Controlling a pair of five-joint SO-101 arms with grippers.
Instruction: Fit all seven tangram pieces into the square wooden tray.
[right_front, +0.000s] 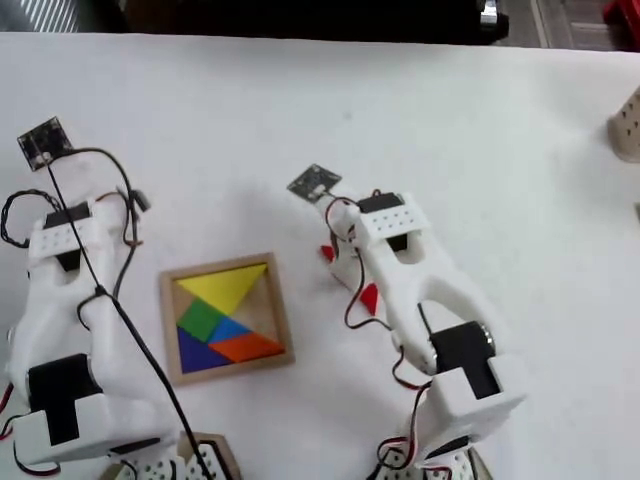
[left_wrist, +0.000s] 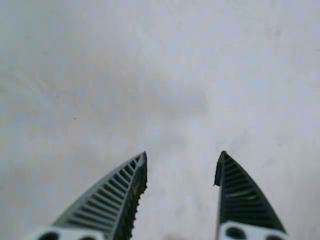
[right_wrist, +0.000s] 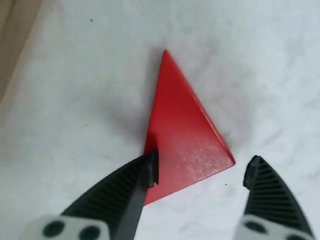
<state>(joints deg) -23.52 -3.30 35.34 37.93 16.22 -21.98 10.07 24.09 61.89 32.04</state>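
The right gripper (right_wrist: 202, 164) points down right of the tray (right_front: 281, 308), jaws wide astride the red triangle (right_wrist: 182, 130), unclamped. The left gripper (left_wrist: 182, 159) gapes, holding nothing.

I have the black-fingered left gripper (left_wrist: 182, 157) gaping low at the left, and the matching right gripper (right_wrist: 202, 167) gaping too, right of centre.
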